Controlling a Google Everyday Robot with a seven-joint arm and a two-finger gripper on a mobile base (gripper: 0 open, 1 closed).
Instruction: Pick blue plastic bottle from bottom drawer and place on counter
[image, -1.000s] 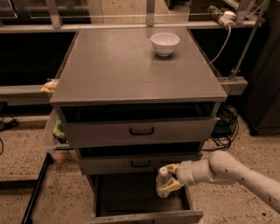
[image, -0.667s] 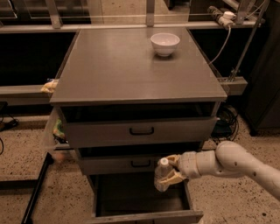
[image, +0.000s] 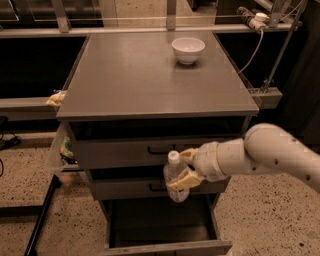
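Observation:
My gripper (image: 184, 170) is shut on the blue plastic bottle (image: 175, 176), a clear bottle with a white cap, held upright in front of the two upper drawers. The white arm (image: 260, 152) reaches in from the right. The bottom drawer (image: 165, 227) stands pulled open below the bottle, its dark tray showing nothing inside. The counter (image: 150, 75) is the flat grey slab above the drawers.
A white bowl (image: 188, 49) stands at the back right of the counter. Two shallower drawers with black handles (image: 160, 150) sit under the counter. Ledges run left (image: 25, 105) and right (image: 267, 95). A cable and power strip (image: 252, 15) hang at the back right.
The gripper has lifted the bottle up and to the left, out of the bottom drawer to the level of the upper drawers.

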